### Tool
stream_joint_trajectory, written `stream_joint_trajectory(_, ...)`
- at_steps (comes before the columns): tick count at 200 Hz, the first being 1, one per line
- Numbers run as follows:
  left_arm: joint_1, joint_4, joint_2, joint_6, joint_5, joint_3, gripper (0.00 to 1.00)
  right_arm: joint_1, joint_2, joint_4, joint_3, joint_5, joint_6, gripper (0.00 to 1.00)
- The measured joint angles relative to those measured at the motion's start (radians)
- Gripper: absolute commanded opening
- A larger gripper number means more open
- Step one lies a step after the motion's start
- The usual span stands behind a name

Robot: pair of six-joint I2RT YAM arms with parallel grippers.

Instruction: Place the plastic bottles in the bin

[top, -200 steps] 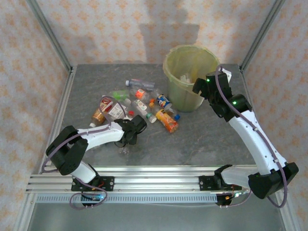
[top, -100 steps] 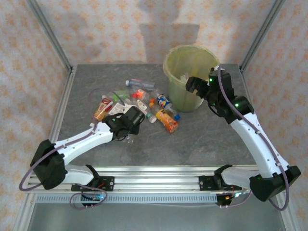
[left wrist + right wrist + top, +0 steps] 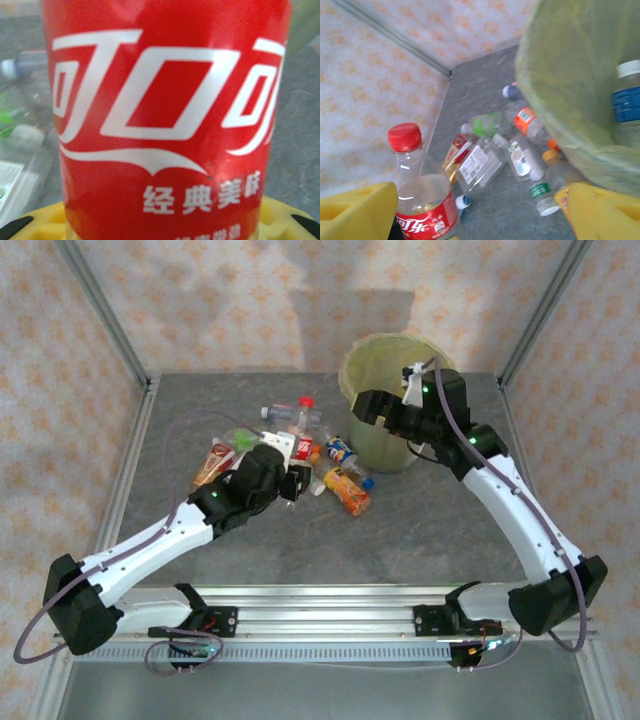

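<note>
Left gripper (image 3: 291, 462): clamped on the red-labelled bottle (image 3: 299, 440), with yellow pads (image 3: 42, 222) at either side of the label's lower edge. Stands upright in the grip, red cap (image 3: 306, 402) well above the jaws. Smooth clear plastic at the shoulder; glossy red wrap with white lettering, blurred from sitting so close to the wrist camera.

Just beyond that gripper and to either side: the other plastic bottles (image 3: 345, 488), heaped and touching. Crumpled clear bodies, dented and flattened; labels orange, blue, green, white; small coloured caps. Lie on the table (image 3: 420, 530), which is grey, matt and mottled like stone.

Right gripper (image 3: 372, 405): blocky yellow fingers (image 3: 355, 210) spread wide, gripping nothing. Hovers off the table, apart from the held bottle.

Just beside it, on the side away from the heap: bin (image 3: 378, 445), round and tapered downward. Lined with a translucent yellow-green bag (image 3: 565, 65) of thin crinkled film, folded over the rim. Behind the film, inside the bin: a blue-labelled bottle (image 3: 626, 95) with a white cap.

Room: open gap between the two grippers. Bare table on the near side of both, down to the aluminium rail (image 3: 330, 618). Tighter on the far side, with slanting metal posts (image 3: 103, 308) and patterned walls close behind heap and bin.
</note>
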Motion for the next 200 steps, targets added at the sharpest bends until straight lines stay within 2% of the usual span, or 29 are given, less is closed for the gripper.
stream_joint_trajectory(28, 0.0, 0.077, 0.033, 0.042, 0.089, 0.026, 0.46, 0.043, 0.039, 0.016, 0.057, -0.056, -0.005, 0.84)
stream_joint_trajectory(56, 0.0, 0.129, 0.067, 0.062, 0.185, 0.04, 0.47, 0.081, 0.07, 0.026, 0.115, -0.086, -0.021, 0.73)
stream_joint_trajectory(105, 0.0, 0.159, 0.072, 0.084, 0.289, 0.042, 0.47, 0.085, 0.13, 0.028, 0.146, -0.092, -0.038, 0.66)
stream_joint_trajectory(130, -0.006, 0.162, 0.072, 0.095, 0.315, 0.042, 0.47, 0.085, 0.153, 0.024, 0.146, -0.092, -0.041, 0.56)
stream_joint_trajectory(151, -0.006, 0.162, 0.072, 0.102, 0.325, 0.042, 0.48, 0.085, 0.155, 0.024, 0.146, -0.091, -0.043, 0.38)
stream_joint_trajectory(163, -0.006, 0.163, 0.072, 0.102, 0.324, 0.042, 0.54, 0.085, 0.155, 0.023, 0.15, -0.085, -0.047, 0.25)
stream_joint_trajectory(178, -0.006, 0.163, 0.071, 0.099, 0.321, 0.048, 0.73, 0.084, 0.155, 0.016, 0.156, -0.071, -0.063, 0.09)
stream_joint_trajectory(184, -0.006, 0.163, 0.071, 0.101, 0.316, 0.05, 0.83, 0.085, 0.155, 0.012, 0.162, -0.065, -0.072, 0.04)
stream_joint_trajectory(190, -0.006, 0.162, 0.071, 0.103, 0.314, 0.053, 0.97, 0.085, 0.155, 0.007, 0.167, -0.065, -0.072, 0.0)
stream_joint_trajectory(200, -0.006, 0.161, 0.071, 0.101, 0.307, 0.059, 1.0, 0.086, 0.155, -0.003, 0.183, -0.061, -0.076, 0.0)
